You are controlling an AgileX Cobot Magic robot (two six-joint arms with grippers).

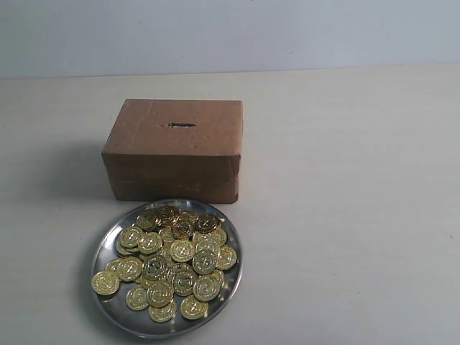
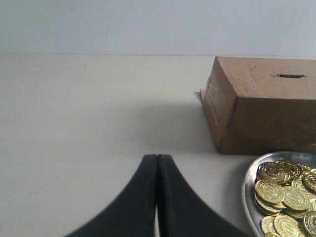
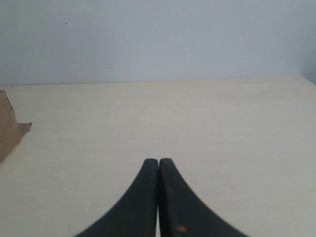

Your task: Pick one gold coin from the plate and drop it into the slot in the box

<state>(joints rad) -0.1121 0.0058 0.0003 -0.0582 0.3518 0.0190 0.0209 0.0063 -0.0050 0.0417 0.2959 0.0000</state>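
Note:
A round silver plate (image 1: 108,305) lies at the table's front and carries a heap of several gold coins (image 1: 172,259). Right behind it stands the brown cardboard box (image 1: 172,169), with the dark slot (image 1: 181,125) in its top face. Neither arm shows in the exterior view. In the left wrist view my left gripper (image 2: 157,157) is shut with nothing in it, off to the side of the plate (image 2: 249,183), its coins (image 2: 284,190) and the box (image 2: 261,116), whose slot (image 2: 290,76) shows. My right gripper (image 3: 158,161) is shut and empty over bare table, beside one corner of the box (image 3: 6,129).
The pale tabletop (image 1: 359,215) stretches wide to the right of the box and plate and ends at a light wall (image 1: 230,32) behind. No other objects show.

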